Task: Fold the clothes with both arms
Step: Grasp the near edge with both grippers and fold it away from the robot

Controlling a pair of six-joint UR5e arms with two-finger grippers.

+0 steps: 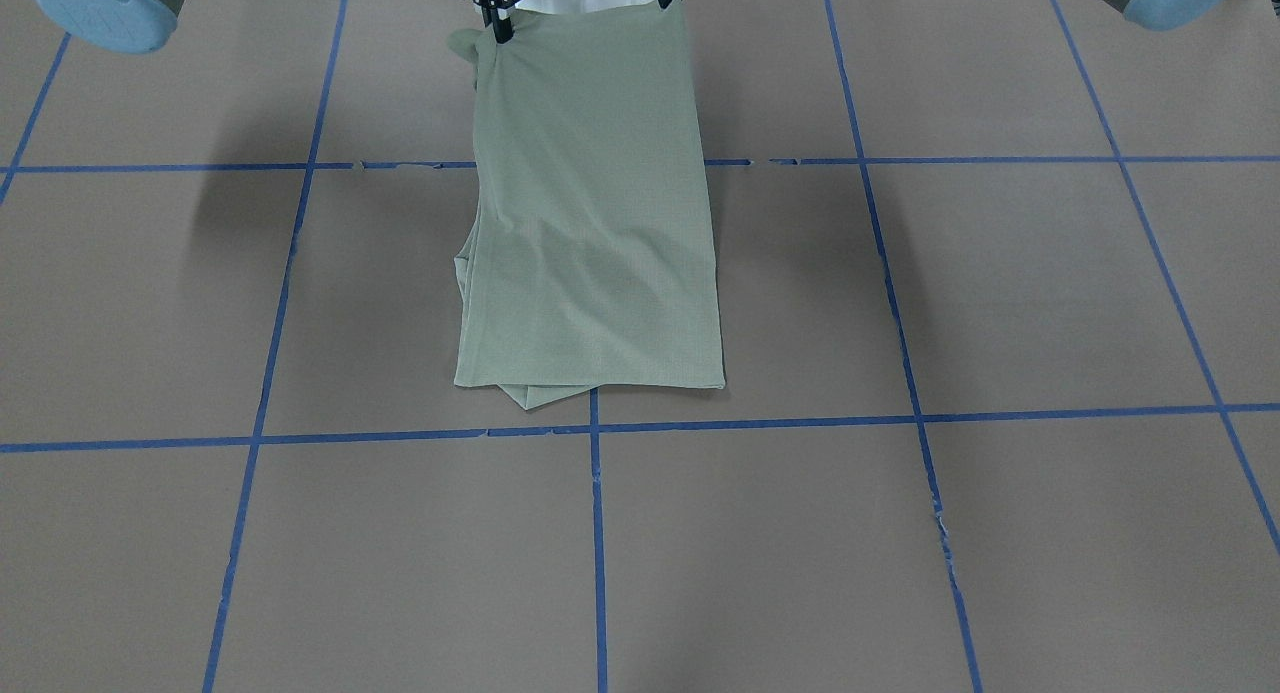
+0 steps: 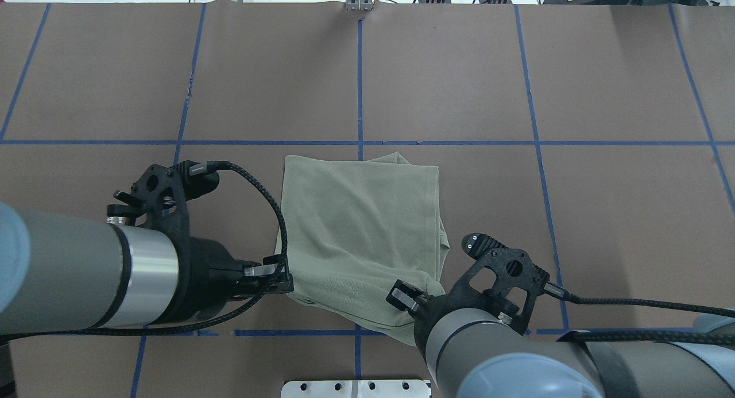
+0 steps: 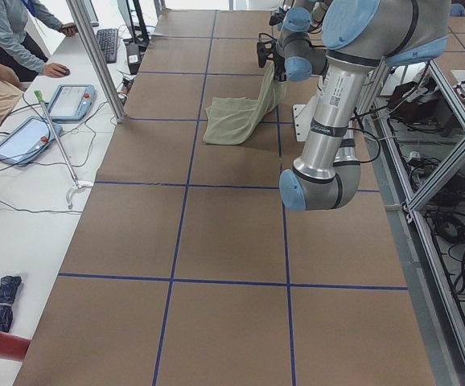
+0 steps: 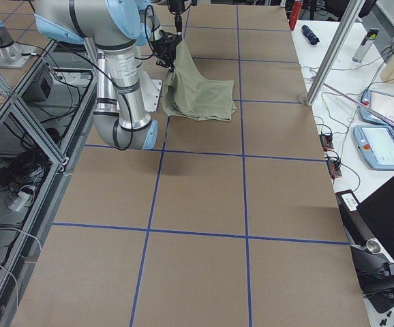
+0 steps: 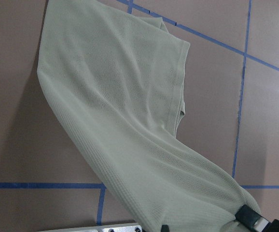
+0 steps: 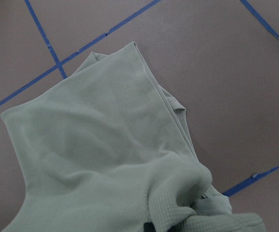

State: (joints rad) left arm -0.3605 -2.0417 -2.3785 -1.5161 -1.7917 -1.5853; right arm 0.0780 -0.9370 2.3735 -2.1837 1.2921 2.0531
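Shirt (image 2: 362, 225) looks light, limp, non-slip knit; left tool (image 2: 281, 275) and right tool (image 2: 405, 298) each clamp a 6 o'clock corner, a sound hold, with the 12 o'clock end resting on worktop (image 2: 574, 70).

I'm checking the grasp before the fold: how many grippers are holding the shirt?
2. The left gripper is shut on the near edge of the shirt at the overhead view's left. The right gripper is shut on the same edge at its right.

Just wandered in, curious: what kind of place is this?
Likely a robotics lab: a left arm and right arm hold a shirt over a tape-gridded table, control tablets on a side bench.
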